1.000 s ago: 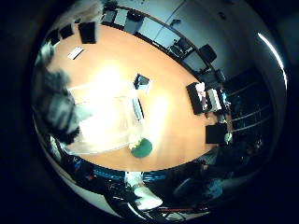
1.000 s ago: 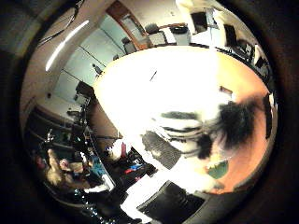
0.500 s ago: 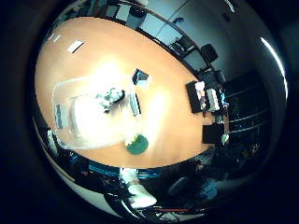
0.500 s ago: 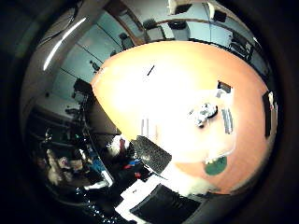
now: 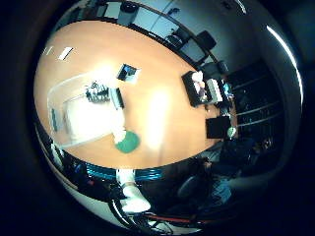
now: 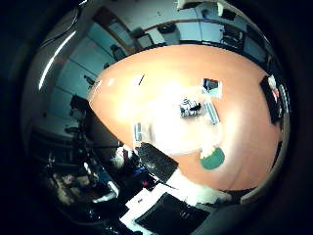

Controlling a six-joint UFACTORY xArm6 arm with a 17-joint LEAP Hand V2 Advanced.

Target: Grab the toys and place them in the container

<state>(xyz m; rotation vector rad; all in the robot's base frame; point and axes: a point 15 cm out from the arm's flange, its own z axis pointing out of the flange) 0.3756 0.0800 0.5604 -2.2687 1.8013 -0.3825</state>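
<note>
I am high above the tabletop (image 5: 162, 103) now, and everything below looks small. A second ago a striped toy filled my thumb-side view, right against my palm; half a second ago it already lay down in the container. Now that striped toy (image 6: 188, 106) rests inside the clear container (image 6: 146, 128), near one end, and I have risen further away from it. So I judge this toy delivered. A green toy (image 5: 127, 141) lies on the tabletop just beside the container's edge, still outside, and I take it as the next one to fetch. Part of my robot hand (image 6: 155, 160) shows dark at the view's edge, but I cannot tell how its fingers stand.
</note>
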